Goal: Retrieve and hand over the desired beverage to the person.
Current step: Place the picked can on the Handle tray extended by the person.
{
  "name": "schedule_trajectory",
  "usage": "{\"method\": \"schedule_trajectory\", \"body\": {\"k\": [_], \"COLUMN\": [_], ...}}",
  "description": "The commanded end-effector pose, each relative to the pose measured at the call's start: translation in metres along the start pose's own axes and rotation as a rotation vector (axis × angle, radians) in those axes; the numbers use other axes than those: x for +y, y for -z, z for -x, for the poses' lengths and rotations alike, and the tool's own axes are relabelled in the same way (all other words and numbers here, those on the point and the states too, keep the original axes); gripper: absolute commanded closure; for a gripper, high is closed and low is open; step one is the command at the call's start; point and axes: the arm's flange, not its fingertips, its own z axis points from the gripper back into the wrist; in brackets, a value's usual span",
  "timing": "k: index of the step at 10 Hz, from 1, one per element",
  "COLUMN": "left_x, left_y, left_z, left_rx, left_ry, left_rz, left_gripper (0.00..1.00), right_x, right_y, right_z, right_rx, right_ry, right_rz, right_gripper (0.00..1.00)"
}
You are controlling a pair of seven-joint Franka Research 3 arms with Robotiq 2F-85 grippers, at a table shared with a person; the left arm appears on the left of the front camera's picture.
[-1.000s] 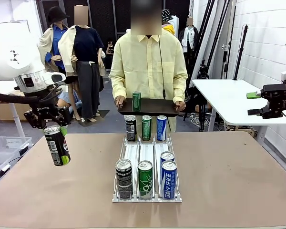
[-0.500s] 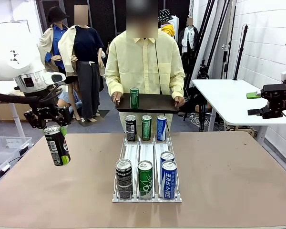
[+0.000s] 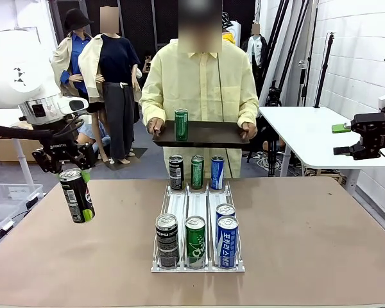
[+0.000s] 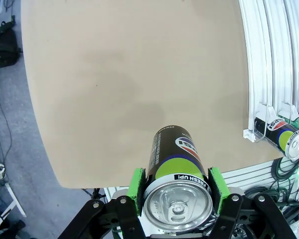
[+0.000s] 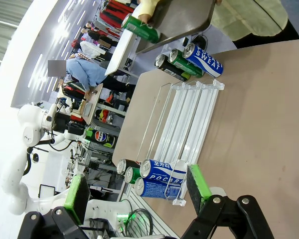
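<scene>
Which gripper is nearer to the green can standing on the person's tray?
Left. The left gripper, shut on a black can, hangs left of and below the green can; the right gripper stays far right, open.

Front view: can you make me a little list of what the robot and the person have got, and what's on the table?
left gripper: shut on the black can, held in the air at the table's left side
right gripper: open, holding nothing
person: stands at the far side, holding a dark tray with both hands
on the tray: one green can, upright
white rack: three cans at the far end, four at the near end
table: brown
</scene>
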Motion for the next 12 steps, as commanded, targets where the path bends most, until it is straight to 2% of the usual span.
{"method": "schedule_trajectory", "body": {"k": [1, 12], "left_x": [0.0016, 0.0016], "left_y": [-0.0059, -0.0059], "left_z": [-0.0005, -0.0005], "left_rx": [-0.014, -0.014], "left_ry": [0.002, 0.002], "left_rz": [-0.01, -0.01], "left_gripper": [1.0, 1.0], "right_x": [0.0011, 0.0011], "right_y": [-0.0002, -0.0002], "right_z": [-0.0012, -0.0012], "right_rx": [0.001, 0.001], "right_ry": [0.003, 0.003], "right_rz": [-0.01, -0.01], "right_gripper": [0.0, 0.0]}}
